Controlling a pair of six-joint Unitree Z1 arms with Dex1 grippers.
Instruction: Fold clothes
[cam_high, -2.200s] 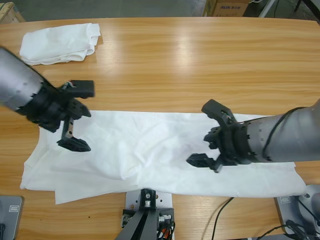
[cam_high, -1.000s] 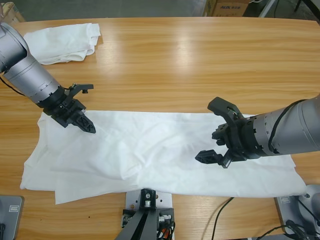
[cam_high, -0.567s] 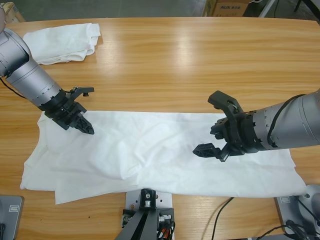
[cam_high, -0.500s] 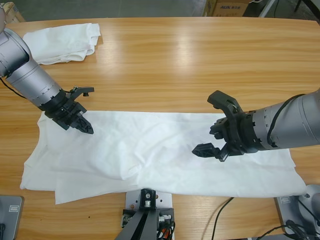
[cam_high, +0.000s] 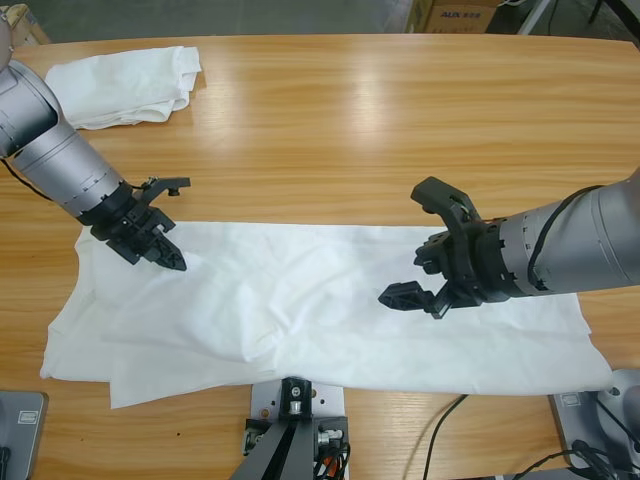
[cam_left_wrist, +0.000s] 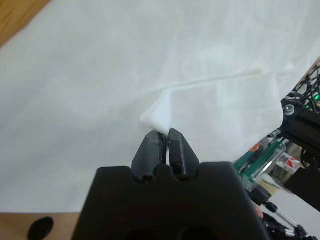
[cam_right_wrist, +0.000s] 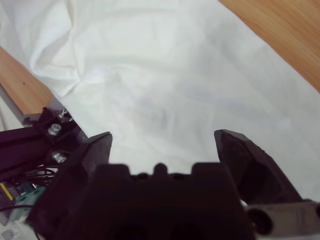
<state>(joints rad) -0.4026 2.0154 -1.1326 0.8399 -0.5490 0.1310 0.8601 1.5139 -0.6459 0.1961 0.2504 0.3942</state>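
Spread flat across the lower half of the high view, on the long wooden surface (cam_high: 400, 130): a thin, soft white short-sleeved T-shirt (cam_high: 300, 300), rumpled toward its left end. Folded white bundle of cloth (cam_high: 120, 85) parked in the upper left corner, well apart. Compared with two seconds back, left claw (cam_high: 172, 260) now down on the shirt's upper left part and clamped together on a small peak of fabric, shown plainly in the left wrist view as a white tuft (cam_left_wrist: 159, 119) pinched between the closed jaws; open and hovering above the cloth before that. Over the last second, barely any change there, only a slight settling. Right claw (cam_high: 420, 255) spread wide apart, holding nothing, drifted a little toward the table's far side over the shirt's right-centre, cloth lying untouched beneath it in the right wrist view. Likely meaning: one grip secured, second grip not yet made, fold itself not begun.
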